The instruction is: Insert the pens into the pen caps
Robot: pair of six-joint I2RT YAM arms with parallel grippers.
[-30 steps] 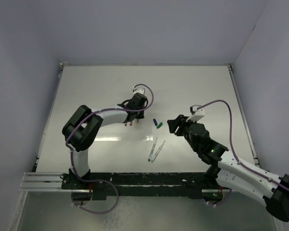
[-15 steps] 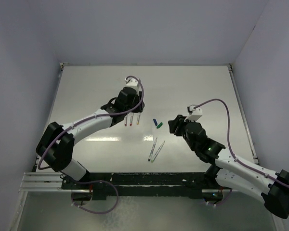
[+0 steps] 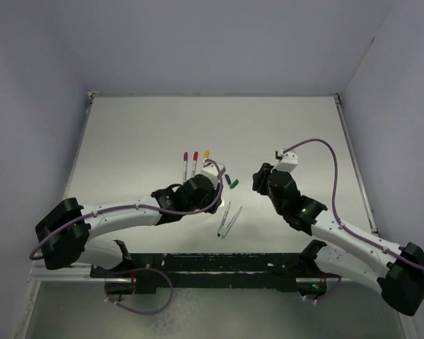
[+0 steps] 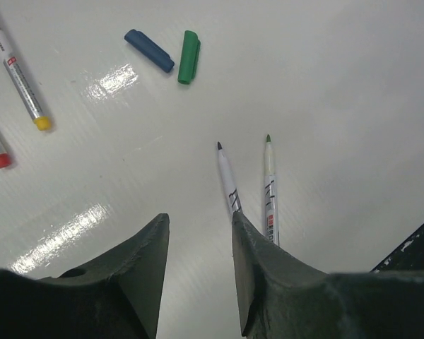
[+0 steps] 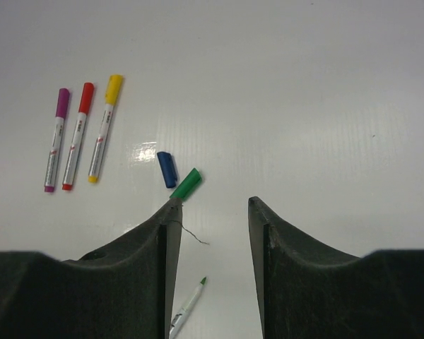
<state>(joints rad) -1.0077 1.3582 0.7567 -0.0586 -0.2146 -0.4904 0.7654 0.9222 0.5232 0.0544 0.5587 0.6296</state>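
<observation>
Wears glossy white shells between bulky black joints on the left arm (image 3: 120, 212) and the right arm (image 3: 353, 244). Carries a thin purple cable (image 3: 318, 141) along each arm, looping to a small white camera box (image 3: 286, 159) just behind the right gripper (image 5: 212, 203). Ends in dark, matte, wedge-shaped fingers (image 4: 138, 275) with smooth inner faces on the left gripper (image 4: 199, 219) too.
</observation>
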